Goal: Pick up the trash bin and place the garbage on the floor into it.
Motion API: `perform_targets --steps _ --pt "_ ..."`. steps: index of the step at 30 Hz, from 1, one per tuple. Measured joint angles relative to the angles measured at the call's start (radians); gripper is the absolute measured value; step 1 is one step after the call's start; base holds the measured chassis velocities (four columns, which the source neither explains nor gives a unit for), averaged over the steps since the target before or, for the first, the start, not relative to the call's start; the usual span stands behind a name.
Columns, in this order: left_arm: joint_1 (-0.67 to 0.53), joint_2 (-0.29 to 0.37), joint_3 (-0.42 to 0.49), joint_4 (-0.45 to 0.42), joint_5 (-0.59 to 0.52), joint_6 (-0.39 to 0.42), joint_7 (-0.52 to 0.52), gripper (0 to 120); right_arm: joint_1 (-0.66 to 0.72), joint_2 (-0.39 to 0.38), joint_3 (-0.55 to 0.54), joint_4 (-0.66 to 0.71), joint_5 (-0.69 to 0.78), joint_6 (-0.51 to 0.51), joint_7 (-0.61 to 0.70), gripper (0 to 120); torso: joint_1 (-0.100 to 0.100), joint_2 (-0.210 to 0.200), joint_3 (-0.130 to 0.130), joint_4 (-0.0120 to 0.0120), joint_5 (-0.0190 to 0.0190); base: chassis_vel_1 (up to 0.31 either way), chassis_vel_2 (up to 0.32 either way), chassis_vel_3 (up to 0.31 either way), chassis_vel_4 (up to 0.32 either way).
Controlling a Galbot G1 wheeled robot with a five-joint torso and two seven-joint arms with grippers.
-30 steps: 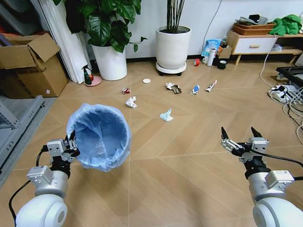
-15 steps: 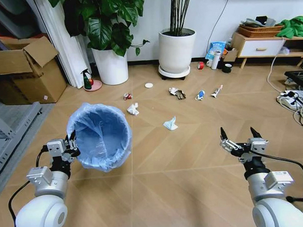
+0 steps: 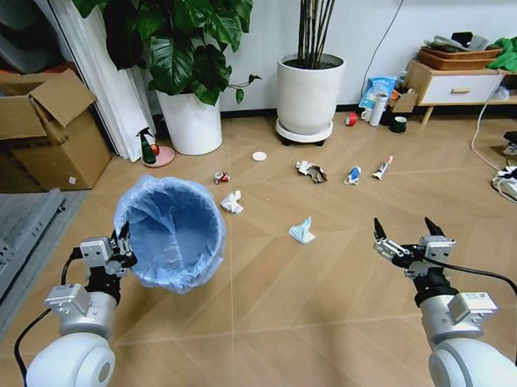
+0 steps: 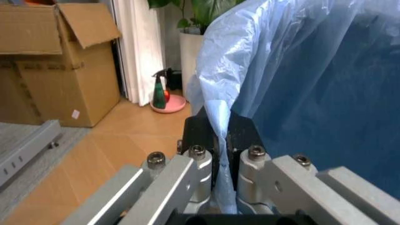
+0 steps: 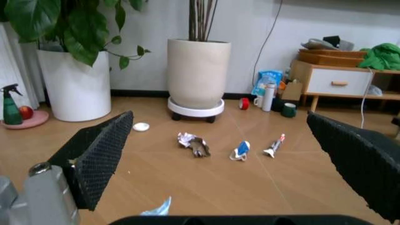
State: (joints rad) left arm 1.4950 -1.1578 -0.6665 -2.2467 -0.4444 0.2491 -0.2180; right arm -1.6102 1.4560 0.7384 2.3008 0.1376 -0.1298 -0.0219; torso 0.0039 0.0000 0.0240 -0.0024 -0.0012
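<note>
Left gripper (image 3: 122, 243) clamped on rim of round bin lined with crinkly light-blue plastic bag (image 3: 171, 233), held off tan herringbone floor (image 3: 288, 303), right gripper (image 3: 407, 237) spread wide, empty, scattered litter (image 3: 301, 232) far ahead.

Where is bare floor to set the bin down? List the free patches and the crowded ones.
Free: the floor between the trash bin held by the left gripper and the open right gripper. Crowded: the garbage strip before the white plant pots.

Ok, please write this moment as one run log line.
left gripper: shut on trash bin, lifted | right gripper: open, holding nothing | garbage: on floor
</note>
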Motion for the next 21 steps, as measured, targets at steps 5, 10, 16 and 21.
perform_targets --steps 5,10,16,21 --pt "-0.001 0.001 0.002 0.004 0.001 -0.001 0.0 0 0.001 0.0 -0.002 -0.004 -0.004 0.003 -0.003 100 0.0 0.0 0.0 0.0002 0.0006 -0.11 0.237 0.105 -0.241" --pt "-0.002 0.001 0.003 0.009 0.002 -0.003 0.0 0 0.0 0.002 -0.003 -0.007 -0.013 0.005 -0.007 100 0.0 0.0 0.0 0.0002 0.0003 -0.095 0.252 0.111 -0.232" --pt "-0.003 0.001 0.005 0.011 0.003 -0.004 0.0 0 0.0 0.003 -0.004 -0.007 -0.019 0.006 -0.011 100 0.0 0.0 0.0 0.0 0.0001 -0.12 0.262 0.12 -0.269" --pt "-0.003 0.002 0.006 0.011 0.003 -0.004 0.0 0 -0.001 0.004 -0.004 -0.009 -0.023 0.007 -0.012 100 0.0 0.0 0.0 0.0002 0.0006 -0.124 0.274 0.14 -0.288"
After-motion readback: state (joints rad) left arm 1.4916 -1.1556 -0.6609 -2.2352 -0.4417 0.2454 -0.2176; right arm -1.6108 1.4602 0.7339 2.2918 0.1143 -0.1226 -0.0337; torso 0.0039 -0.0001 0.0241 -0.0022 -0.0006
